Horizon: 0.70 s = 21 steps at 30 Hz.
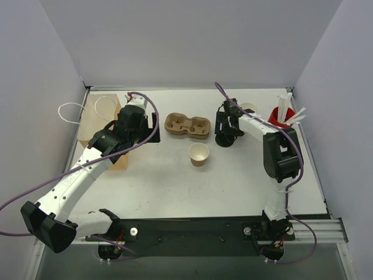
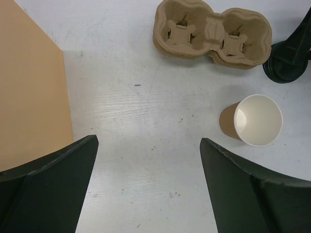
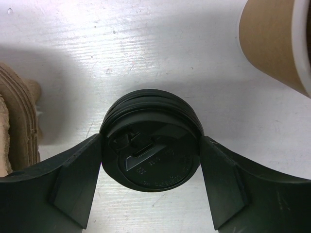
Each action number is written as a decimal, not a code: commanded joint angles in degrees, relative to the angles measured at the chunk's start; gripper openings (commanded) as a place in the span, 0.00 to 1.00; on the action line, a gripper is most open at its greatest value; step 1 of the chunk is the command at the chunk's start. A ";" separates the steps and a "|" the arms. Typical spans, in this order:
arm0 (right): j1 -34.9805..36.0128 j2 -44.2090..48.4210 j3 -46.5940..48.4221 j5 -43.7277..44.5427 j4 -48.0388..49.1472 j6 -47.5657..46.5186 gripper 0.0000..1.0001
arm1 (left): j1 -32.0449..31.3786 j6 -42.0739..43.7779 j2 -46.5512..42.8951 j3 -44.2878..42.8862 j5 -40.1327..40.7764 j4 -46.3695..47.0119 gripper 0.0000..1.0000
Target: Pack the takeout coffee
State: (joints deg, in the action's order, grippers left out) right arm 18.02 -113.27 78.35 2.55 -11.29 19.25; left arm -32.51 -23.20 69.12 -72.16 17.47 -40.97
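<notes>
Surface: white table (image 1: 175, 186), faint scuffs and specks, lit evenly. Plain grey walls (image 1: 204, 41) enclose it on the L, far and R sides.

Containers, L to R:

1. Kraft paper bag (image 1: 96, 125), far-L, white loop handles. Interior not visible. L arm reaches across its R side.
2. L gripper (image 2: 148, 141): jaws wide apart, nothing btwn them, hanging above bare table just R of the bag.
3. Pulp carrier (image 1: 186, 125), centre-far, two slots side by side, both empty.
4. Takeout coffee (image 1: 199, 154): tan cup, upright, no lid, white inside, empty. Stands on the table just in front of the carrier's R slot, apart from it and not in any slot. No gripper touches it.
5. Stack of black lids (image 3: 150, 155), R of the carrier. R gripper (image 1: 226, 135) is down over it, one finger each side, pads at the stack's rim. Cannot tell whether they are clamped or only alongside.
6. Second paper cup (image 1: 249, 107), just behind the R wrist, contents not visible.
7. Red cup (image 1: 280, 121), far-R, holding white straws (image 1: 289, 108) that fan out over its rim.
</notes>
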 commanded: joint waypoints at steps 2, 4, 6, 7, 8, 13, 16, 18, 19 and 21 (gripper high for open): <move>0.44 1.30 3.74 0.79 -4.26 0.35 0.66 | 0.26 0.88 0.31 -2.72 -0.34 1.24 0.98; 0.52 1.74 4.44 0.79 -4.97 0.62 0.66 | 0.26 0.79 0.22 -2.81 -0.42 1.42 0.97; 0.61 2.18 4.71 0.88 -5.67 0.62 0.66 | 0.26 0.79 0.31 -2.81 -0.51 1.51 0.97; 0.52 2.27 4.97 0.88 -5.93 0.62 0.65 | 0.26 0.88 0.49 -2.72 -0.60 1.59 0.97; 0.52 2.35 5.24 0.79 -6.55 0.53 0.65 | 0.26 0.79 0.49 -2.72 -0.60 1.68 0.97; 0.61 4.02 6.29 1.67 -8.57 1.23 0.64 | 0.26 0.79 0.66 -2.46 -0.86 1.86 0.97; 0.79 4.99 7.52 1.67 -10.59 1.59 0.63 | 0.26 0.79 0.84 -2.46 -1.13 2.12 0.98; 0.87 5.52 8.22 2.20 -11.56 1.85 0.63 | 0.26 0.88 0.93 -2.46 -1.39 2.21 0.97; 0.79 5.95 8.49 2.29 -12.00 1.94 0.63 | 0.26 0.79 1.10 -2.37 -1.39 2.30 0.98; 0.88 6.92 9.28 2.38 -13.23 1.94 0.63 | 0.26 0.79 1.02 -2.28 -1.57 2.47 0.97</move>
State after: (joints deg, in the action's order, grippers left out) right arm 18.46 -111.94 84.40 2.87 -20.16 20.32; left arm -32.51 -23.11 70.19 -72.16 16.82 -40.91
